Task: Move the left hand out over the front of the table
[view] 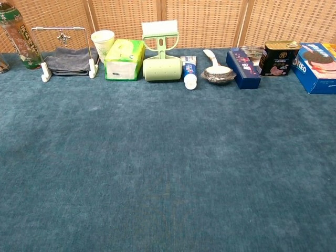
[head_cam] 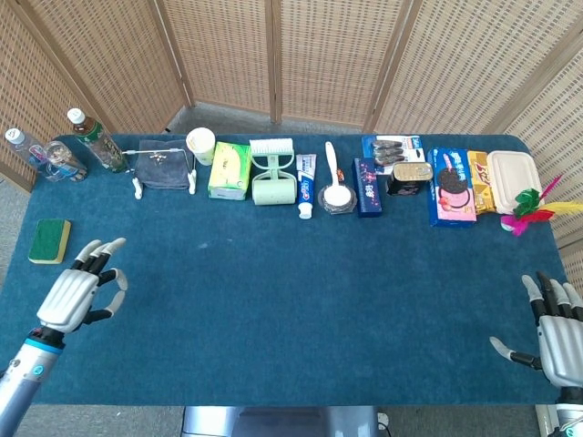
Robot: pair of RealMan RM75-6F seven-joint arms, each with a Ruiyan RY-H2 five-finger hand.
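My left hand [head_cam: 80, 289] hovers over the front left part of the blue table [head_cam: 291, 300], fingers spread and holding nothing. It lies just right of and nearer than a green and yellow sponge [head_cam: 49, 240]. My right hand [head_cam: 557, 332] stays at the table's front right corner, fingers apart and empty. The chest view shows neither hand.
A row of items lines the far edge: bottles [head_cam: 96, 141], a towel rack [head_cam: 164, 166], a paper cup [head_cam: 200, 144], a tissue box [head_cam: 230, 169], a lint roller [head_cam: 273, 173], toothpaste [head_cam: 306, 187], a spoon in a dish [head_cam: 337, 193], boxes and a can [head_cam: 412, 177].
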